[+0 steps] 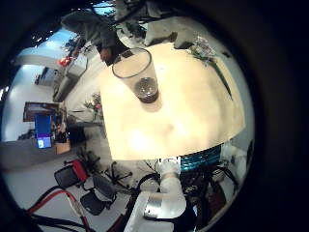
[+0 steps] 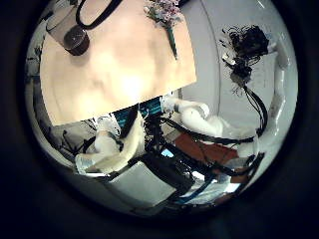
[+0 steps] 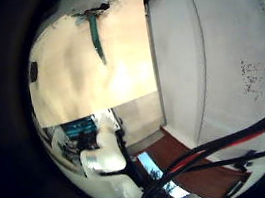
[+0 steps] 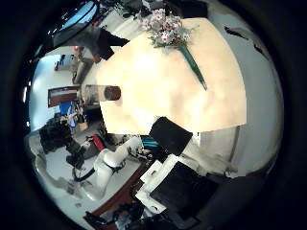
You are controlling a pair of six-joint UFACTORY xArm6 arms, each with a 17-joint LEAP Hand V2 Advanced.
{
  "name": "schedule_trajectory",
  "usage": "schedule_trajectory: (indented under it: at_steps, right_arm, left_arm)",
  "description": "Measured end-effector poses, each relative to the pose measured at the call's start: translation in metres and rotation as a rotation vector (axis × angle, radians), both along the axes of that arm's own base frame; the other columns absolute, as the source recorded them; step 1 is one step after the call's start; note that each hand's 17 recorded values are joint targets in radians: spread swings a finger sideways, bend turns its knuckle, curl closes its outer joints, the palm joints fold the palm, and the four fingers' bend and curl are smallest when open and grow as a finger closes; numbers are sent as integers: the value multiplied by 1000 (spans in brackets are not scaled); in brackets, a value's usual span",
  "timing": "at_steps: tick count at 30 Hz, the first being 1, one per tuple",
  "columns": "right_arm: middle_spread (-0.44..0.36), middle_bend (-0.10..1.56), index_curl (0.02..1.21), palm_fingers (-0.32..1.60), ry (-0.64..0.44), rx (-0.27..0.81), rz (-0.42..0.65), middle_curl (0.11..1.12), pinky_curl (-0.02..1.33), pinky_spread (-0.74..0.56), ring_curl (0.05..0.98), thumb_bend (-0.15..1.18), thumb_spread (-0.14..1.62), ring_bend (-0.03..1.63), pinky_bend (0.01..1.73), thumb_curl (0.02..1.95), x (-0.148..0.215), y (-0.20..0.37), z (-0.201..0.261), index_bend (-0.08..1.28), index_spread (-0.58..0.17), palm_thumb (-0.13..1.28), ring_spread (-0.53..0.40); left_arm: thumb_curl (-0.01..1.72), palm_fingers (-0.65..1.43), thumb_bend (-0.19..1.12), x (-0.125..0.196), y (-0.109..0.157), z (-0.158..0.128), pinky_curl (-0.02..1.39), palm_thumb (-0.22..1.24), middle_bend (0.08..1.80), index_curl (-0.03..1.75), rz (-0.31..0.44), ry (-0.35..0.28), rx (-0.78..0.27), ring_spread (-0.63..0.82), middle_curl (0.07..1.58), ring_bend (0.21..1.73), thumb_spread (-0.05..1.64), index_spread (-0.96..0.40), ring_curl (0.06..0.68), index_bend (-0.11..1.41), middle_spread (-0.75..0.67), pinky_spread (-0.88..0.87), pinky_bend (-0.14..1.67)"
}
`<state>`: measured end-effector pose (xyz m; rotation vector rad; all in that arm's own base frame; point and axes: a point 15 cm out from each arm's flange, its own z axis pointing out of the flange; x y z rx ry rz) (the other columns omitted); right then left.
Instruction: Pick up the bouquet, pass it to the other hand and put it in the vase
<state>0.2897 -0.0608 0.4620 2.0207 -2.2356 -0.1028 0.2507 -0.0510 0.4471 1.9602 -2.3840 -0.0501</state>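
Note:
The bouquet (image 4: 165, 29) lies flat on the table (image 4: 163, 91) near its far edge, its flower heads bunched and its long stem (image 4: 192, 65) pointing inward. It also shows in the left little finger side palm view (image 1: 203, 50), the left thumb side palm view (image 2: 162, 12) and the right little finger side palm view (image 3: 94, 14). The vase (image 1: 135, 75), a clear glass with a dark base, stands upright on the table away from the bouquet; it also shows in the right thumb side palm view (image 4: 101, 93) and the left thumb side palm view (image 2: 68, 35). My left hand (image 1: 150, 208) and right hand (image 4: 177, 177) are high above the table, away from both.
The table top (image 1: 183, 116) is bare around the vase and the bouquet. Office chairs (image 1: 82, 188) and desks (image 1: 48, 126) stand beyond one table edge. A plain wall (image 3: 197, 58) runs along another edge.

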Motion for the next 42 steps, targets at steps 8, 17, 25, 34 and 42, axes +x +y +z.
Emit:
schedule_trajectory:
  at_steps: [8,17,25,34,42]
  right_arm:
    - [14,474,354,441,6,2,-14,388,146,177,204,-25,1065,960,829,361,-3,-4,3,184,-199,439,-67]
    - [6,480,362,437,-1,38,-37,389,111,166,202,-28,1087,968,856,356,0,3,6,184,-199,416,-72]
    - [7,477,365,426,14,119,-106,388,78,155,198,-23,1093,967,894,355,-10,2,2,180,-199,411,-70]
    - [25,475,358,393,-32,162,-281,390,50,168,199,-22,1086,979,934,358,64,-16,-53,174,-173,427,-56]
    - [35,491,346,383,0,153,-371,398,27,160,213,-25,1082,1022,972,360,116,-35,-155,166,-143,430,-71]
  left_arm:
    - [342,142,-24,-13,2,-10,156,420,188,356,3,7,-6,482,332,501,1054,13,204,179,238,517,428]
    - [345,147,-25,-17,5,-7,155,426,188,357,-35,8,-15,483,331,502,1051,13,202,181,233,525,427]
    - [342,149,-25,-13,7,-6,155,421,187,360,-137,20,-42,483,329,501,1055,13,199,180,233,527,425]
    - [340,149,-25,20,-34,-22,152,411,187,360,-152,54,-141,483,329,501,1052,13,197,180,232,530,427]
    - [343,147,-24,35,-56,-39,152,415,189,359,-176,70,-146,483,329,504,1057,13,197,177,232,528,427]
